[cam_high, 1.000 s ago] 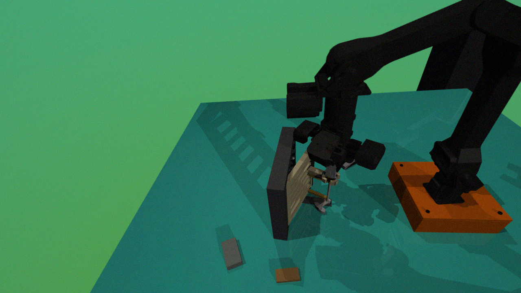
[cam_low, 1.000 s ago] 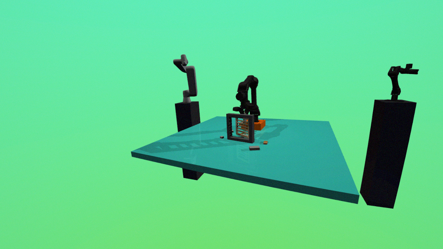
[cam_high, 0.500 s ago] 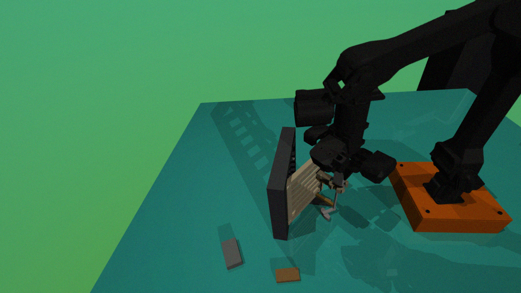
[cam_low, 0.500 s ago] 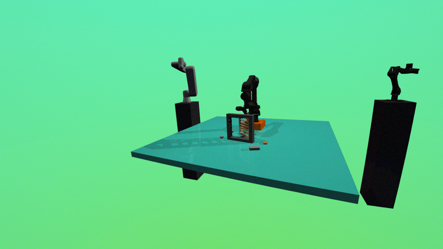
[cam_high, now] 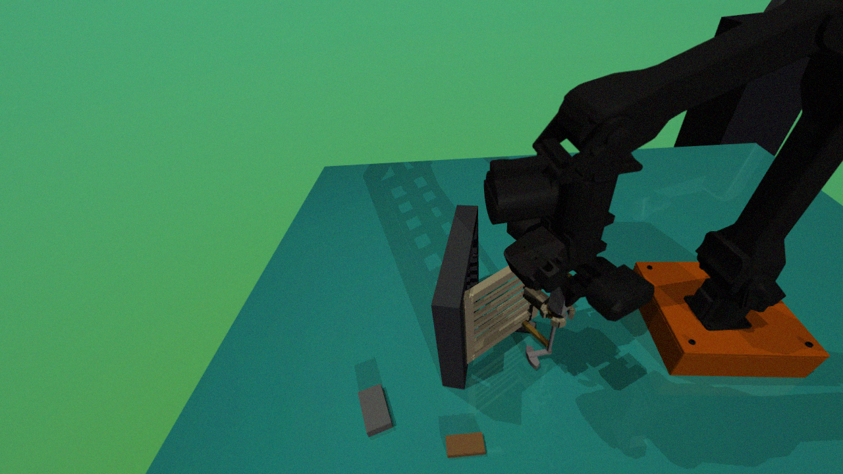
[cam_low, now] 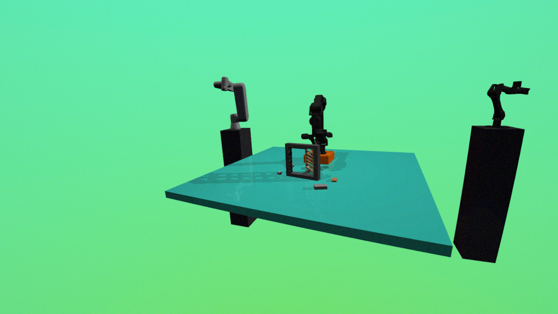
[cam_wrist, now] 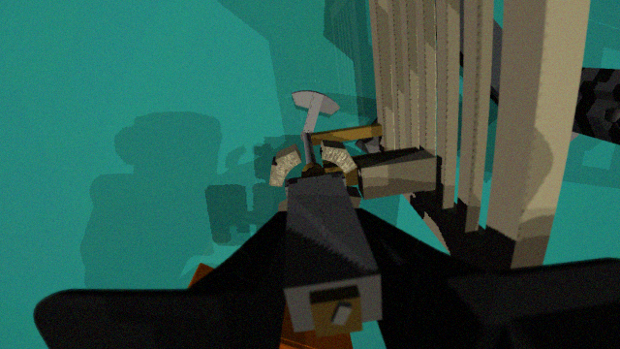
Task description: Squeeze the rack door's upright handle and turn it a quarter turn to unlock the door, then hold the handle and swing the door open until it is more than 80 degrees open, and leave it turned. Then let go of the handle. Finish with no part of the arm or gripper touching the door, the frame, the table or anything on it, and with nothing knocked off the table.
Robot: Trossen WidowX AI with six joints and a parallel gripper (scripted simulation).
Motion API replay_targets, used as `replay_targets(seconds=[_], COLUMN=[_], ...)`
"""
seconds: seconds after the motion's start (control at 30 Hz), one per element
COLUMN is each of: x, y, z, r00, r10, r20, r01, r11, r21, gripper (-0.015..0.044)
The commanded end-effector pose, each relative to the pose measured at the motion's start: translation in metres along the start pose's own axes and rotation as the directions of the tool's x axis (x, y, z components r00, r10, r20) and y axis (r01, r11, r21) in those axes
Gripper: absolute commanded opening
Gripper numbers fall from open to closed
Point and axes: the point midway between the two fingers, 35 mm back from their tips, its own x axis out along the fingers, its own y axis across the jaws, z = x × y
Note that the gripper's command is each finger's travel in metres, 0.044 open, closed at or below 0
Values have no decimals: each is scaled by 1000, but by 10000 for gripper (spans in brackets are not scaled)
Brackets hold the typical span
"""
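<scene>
The rack's dark frame [cam_high: 450, 282] [cam_low: 316, 172] stands upright on the table. Its beige slatted door [cam_high: 470, 330] [cam_wrist: 528, 121] is swung partly open, out of the frame on the arm's side. My gripper [cam_high: 558, 289] [cam_wrist: 320, 220] is shut on the grey upright handle [cam_wrist: 334, 237], one finger on each side of it. The handle sits in a beige clamp bracket [cam_wrist: 399, 176] on the door. Below it a thin rod ends in a grey curved foot [cam_high: 533, 355] [cam_wrist: 315, 101], beside an ochre bar [cam_high: 535, 334] [cam_wrist: 349, 132]. The handle's exact turn is hard to tell.
A grey block [cam_high: 375, 408] [cam_low: 320, 186] and an orange-brown block [cam_high: 465, 445] [cam_low: 334, 179] lie near the frame. A small block [cam_low: 279, 172] lies on its other side. The arm's orange base [cam_high: 736, 365] is beyond the door. Two other arms [cam_low: 241, 102] [cam_low: 496, 102] stand on dark pedestals.
</scene>
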Motion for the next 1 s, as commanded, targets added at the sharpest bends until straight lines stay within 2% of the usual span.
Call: replay_targets(seconds=[0.0, 0.97], x=[0, 0], y=[5, 52], z=[2, 28], r00=[1000, 1000], r10=[-7, -1], r20=[4, 7], r01=[6, -2], r11=[996, 883], r21=[87, 470], gripper=[16, 16])
